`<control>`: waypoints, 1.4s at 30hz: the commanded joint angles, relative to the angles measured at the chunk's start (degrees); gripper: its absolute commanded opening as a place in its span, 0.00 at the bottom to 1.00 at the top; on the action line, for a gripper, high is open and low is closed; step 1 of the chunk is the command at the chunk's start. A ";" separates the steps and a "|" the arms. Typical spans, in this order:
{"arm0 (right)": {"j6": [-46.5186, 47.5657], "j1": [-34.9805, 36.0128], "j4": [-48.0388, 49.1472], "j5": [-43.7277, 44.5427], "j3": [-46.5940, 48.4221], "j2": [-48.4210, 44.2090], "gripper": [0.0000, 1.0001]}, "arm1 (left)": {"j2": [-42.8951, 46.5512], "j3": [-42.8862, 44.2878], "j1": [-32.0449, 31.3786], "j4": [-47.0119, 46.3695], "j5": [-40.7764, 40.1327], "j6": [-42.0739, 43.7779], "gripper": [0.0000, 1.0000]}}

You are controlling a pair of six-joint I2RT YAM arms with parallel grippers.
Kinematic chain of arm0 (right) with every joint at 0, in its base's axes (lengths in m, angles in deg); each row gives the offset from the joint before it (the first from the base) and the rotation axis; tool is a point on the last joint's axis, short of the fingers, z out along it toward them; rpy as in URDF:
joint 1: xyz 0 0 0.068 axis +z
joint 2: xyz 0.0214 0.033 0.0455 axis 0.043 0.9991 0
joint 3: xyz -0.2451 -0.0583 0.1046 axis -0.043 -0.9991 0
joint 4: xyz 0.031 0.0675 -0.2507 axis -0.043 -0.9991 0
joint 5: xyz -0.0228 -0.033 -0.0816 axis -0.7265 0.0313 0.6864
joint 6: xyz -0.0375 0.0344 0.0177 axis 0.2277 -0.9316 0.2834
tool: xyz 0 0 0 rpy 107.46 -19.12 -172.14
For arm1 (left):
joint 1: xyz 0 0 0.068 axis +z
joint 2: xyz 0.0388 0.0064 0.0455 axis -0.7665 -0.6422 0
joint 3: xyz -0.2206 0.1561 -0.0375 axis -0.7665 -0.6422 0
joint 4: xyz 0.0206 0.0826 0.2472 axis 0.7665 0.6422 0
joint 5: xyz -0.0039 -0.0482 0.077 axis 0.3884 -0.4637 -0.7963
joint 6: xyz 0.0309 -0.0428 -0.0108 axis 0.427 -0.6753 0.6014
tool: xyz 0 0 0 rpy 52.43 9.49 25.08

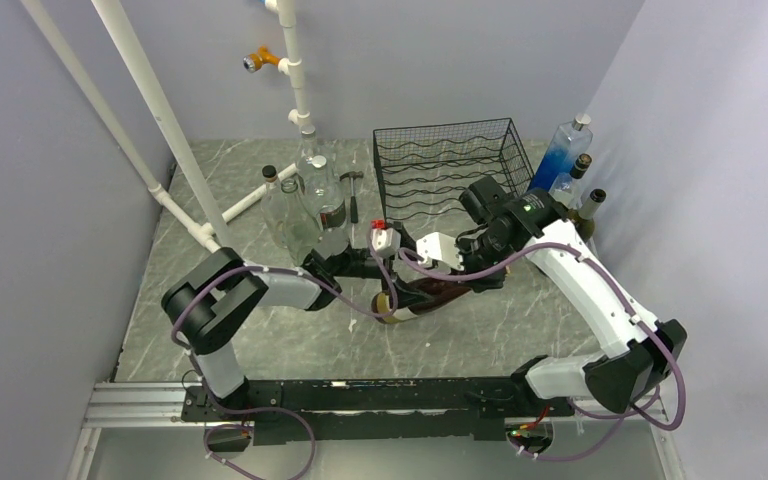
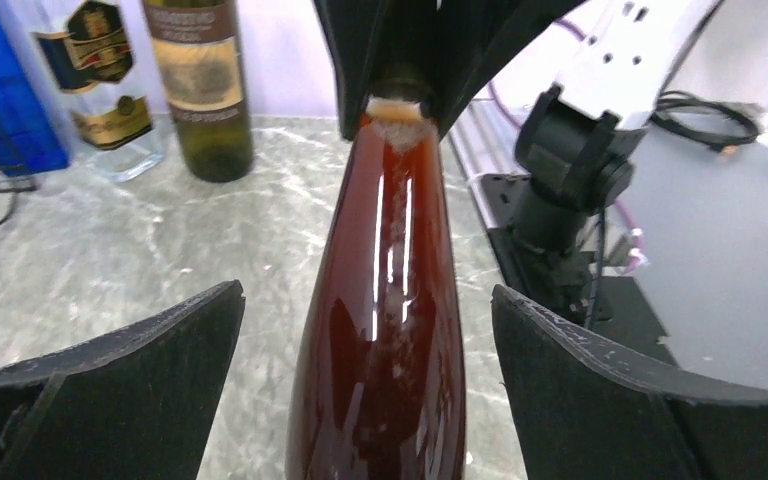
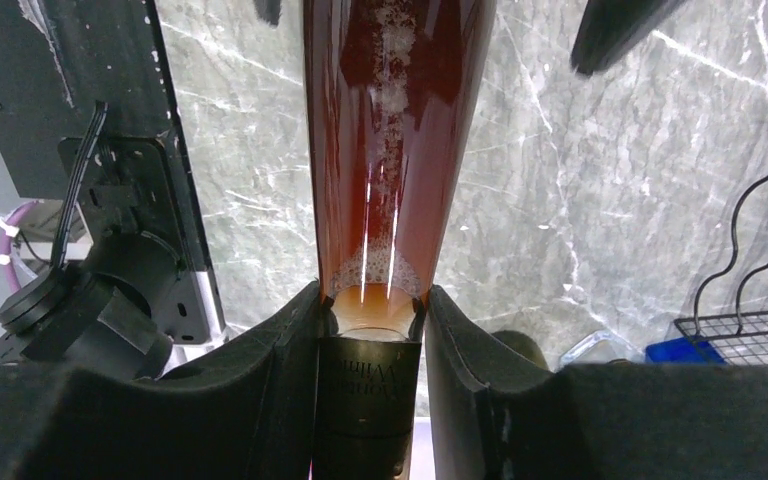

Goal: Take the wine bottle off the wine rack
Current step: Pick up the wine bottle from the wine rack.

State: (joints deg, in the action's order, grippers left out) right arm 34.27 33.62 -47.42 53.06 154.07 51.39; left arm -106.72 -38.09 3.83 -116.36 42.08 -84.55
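The wine bottle, dark amber glass with a black foil neck, hangs level over the table in front of the black wire wine rack, apart from it. My right gripper is shut on its neck; in the right wrist view both fingers press the foil below the shoulder. My left gripper stands open around the bottle's body. In the left wrist view the body runs between the wide-apart fingers, with a gap on each side.
Several clear bottles and a hammer stand left of the rack, next to white pipes. More bottles line the right wall, among them a green one. Walls close in on three sides.
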 commanded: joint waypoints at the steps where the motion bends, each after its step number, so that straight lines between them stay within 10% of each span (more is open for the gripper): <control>1: 1.43 2.02 3.99 -2.01 4.67 -0.33 0.00 | -2.91 5.09 0.07 -5.20 9.81 -9.29 1.00; 19: 0.64 7.29 5.47 4.57 8.91 3.23 0.00 | -12.62 20.77 0.16 9.39 24.46 -19.97 0.92; 42: 0.37 8.17 5.79 6.12 12.70 4.60 0.00 | -19.70 24.00 0.07 -8.73 29.53 -39.32 0.62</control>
State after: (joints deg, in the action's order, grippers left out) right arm 33.64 41.55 -48.01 58.50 161.68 57.24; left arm -125.52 -15.51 4.75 -120.76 67.58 -116.52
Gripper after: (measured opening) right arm 0.390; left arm 0.659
